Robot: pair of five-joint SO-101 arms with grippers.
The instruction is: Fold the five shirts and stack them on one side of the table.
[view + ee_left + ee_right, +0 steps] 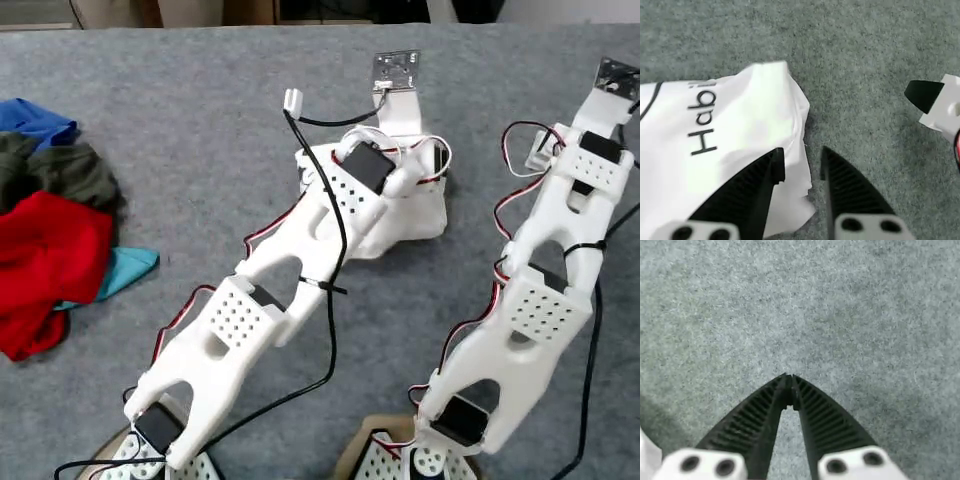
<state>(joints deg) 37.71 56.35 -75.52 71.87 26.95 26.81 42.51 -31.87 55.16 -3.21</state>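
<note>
A folded white shirt (740, 125) with black lettering lies mid-table (200, 150); the left gripper (802, 154), jaws slightly apart, straddles its edge; the right gripper (790, 385) is pinched together, empty.

Grey felt-covered table (200, 120) with white shirt (420, 225), heap of coloured shirts (50, 250)
</note>
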